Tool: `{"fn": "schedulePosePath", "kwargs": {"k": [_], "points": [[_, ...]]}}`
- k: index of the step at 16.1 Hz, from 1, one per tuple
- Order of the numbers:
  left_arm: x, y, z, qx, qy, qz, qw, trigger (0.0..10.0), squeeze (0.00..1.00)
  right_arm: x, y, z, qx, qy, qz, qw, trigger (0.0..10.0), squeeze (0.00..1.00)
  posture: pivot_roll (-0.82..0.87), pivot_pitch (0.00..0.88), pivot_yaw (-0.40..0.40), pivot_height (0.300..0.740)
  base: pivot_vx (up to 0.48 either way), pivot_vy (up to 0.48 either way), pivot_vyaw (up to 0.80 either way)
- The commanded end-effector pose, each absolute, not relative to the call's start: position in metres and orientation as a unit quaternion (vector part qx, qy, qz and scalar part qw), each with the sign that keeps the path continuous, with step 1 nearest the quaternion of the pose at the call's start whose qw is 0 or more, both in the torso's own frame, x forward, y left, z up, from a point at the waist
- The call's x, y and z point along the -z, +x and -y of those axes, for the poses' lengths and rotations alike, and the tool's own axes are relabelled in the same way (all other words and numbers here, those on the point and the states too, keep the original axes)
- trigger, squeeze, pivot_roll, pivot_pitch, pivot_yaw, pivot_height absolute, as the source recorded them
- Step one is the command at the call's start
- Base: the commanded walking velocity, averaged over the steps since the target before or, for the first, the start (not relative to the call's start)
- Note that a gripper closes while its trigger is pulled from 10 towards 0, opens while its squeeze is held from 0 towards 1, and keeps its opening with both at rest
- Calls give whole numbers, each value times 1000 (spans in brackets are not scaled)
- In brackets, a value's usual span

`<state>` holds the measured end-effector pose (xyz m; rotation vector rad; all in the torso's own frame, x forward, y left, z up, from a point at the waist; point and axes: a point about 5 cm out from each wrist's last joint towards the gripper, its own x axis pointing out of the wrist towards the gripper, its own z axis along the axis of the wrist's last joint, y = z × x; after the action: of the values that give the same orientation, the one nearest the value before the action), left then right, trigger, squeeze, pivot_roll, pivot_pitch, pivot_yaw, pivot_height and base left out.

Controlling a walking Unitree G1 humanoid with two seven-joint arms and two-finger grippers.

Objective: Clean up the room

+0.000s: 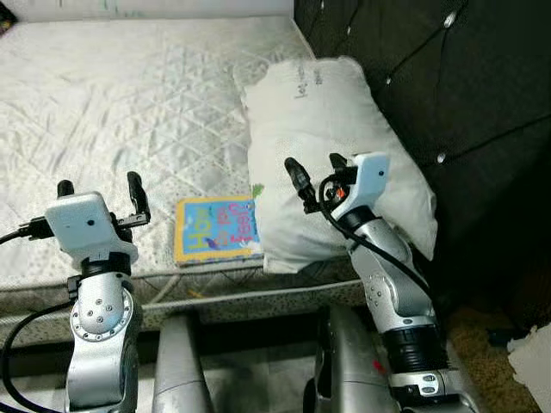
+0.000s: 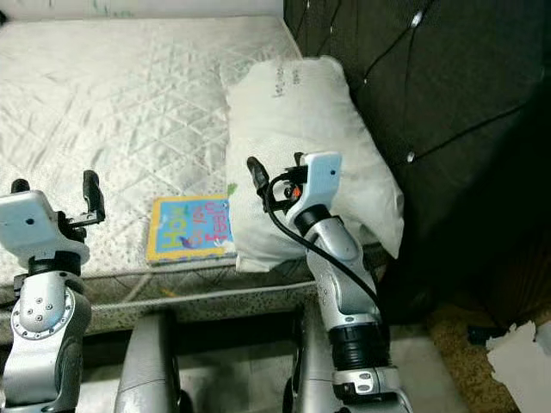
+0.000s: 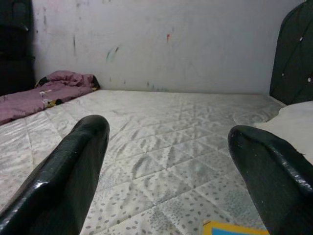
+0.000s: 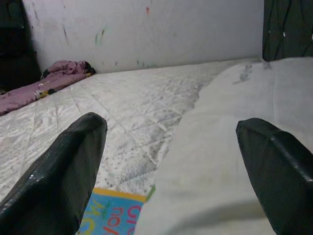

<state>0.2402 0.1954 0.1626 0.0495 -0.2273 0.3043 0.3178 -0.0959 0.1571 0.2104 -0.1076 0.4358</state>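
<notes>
White and bumpy, the mattress has stitched diamond shapes and tiny dots all over it. It is wide and flat, with lots of bare room on the robot's left side and toward the far wall. That wall is pale with small paint marks on it.

A soft, puffy white pillow lies at the robot's right side of the bed, up against the dark padded headboard. The headboard has shiny buttons pressed into it. The pillow's near end hangs a bit over the bed's front edge.

A thin, flat book with a yellow border and bright blue cover lies near the front edge of the mattress. It sits just beside the pillow, and one corner looks tucked under it.

The left gripper hangs above the front edge of the bed, left of the book, with its two black fingers spread wide. The right gripper is over the near part of the pillow, fingers spread wide too, holding nothing.

Far back in the corner, a crumpled purple blanket lies on the mattress. A scrap of white paper lies on the brown floor at the right.
</notes>
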Motion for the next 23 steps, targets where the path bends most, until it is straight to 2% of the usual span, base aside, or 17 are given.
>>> {"fn": "schedulePosePath", "kwargs": {"k": [1,12,23], "points": [[-163,240,-190,-132,13,110,985,10000,0,-171,320,94,-221,103,76,967,10000,0,27,0,2,591,0,0,0],[-154,243,-180,-108,18,82,991,10000,0,-171,320,98,-213,94,68,970,10000,0,13,0,-11,740,0,0,0],[-153,248,-177,-107,11,81,991,10000,0,-158,319,105,-189,71,47,978,10000,0,6,0,-18,740,0,0,0]]}}
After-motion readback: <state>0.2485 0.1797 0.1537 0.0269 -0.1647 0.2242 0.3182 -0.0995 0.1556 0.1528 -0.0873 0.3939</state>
